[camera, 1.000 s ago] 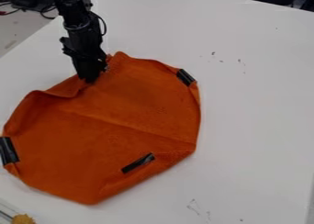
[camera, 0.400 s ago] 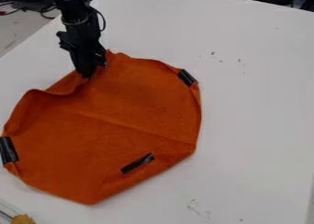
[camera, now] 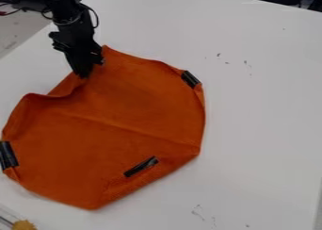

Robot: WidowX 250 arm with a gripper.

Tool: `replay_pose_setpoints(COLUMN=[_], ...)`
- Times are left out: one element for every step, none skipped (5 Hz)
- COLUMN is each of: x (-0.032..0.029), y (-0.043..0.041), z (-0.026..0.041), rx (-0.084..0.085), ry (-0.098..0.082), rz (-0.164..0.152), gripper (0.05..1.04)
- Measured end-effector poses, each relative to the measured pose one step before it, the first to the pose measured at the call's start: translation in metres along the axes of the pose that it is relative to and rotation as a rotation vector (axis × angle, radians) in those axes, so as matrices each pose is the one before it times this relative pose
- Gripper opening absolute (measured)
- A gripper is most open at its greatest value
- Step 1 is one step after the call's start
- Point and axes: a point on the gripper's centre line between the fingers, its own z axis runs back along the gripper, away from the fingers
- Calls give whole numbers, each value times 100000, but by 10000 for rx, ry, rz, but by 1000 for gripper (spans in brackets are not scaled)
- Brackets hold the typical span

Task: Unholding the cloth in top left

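The jaws of the gripper [camera: 83,74] point down at the upper-left edge of the orange cloth [camera: 119,139], and they look pressed together on a pinch of it, though the dark tips hide how deep the bite goes. A raised peak of the fabric stands just beside them on the right in the view; on their other side the edge dips into a wavy fold [camera: 58,95].

From there, nearly the whole cloth lies below the jaws and to both sides of them, spread on the counter [camera: 267,111]. Its outline is close to round, so no long axis stands out. The clearest line is a crease [camera: 125,124] slanting from the left towards the lower right, and the jaws sit on the side of it towards the counter's slanting left edge.

That relation should settle the pull: away from the crease, towards the upper-left edge of the counter, low enough to draw the corner out flat. Lifting or heading back over the middle would likely fold the cloth onto itself.

Farthest out are the black strips: one at the upper right [camera: 190,79], one at the left rim [camera: 8,155], one near the bottom [camera: 140,167]. If the pull is too hard, the whole cloth may slide along instead of opening.
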Motion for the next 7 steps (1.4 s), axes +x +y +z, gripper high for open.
replay_pose_setpoints(x=[157, 491, 855, 581, 568, 66, 889], y=[1794, 1856, 1285, 592, 810, 204, -906], z=[358, -343, 90, -65, 780, -507, 62], rx=[-97, -87, -128, -21, 370, -102, 2], ry=[-470, 40, 72, 131, 15, 325, 47], rz=[94, -201, -211, -213, -87, -140, -195], gripper=[58, 83, 241, 504, 810, 1005, 1004])
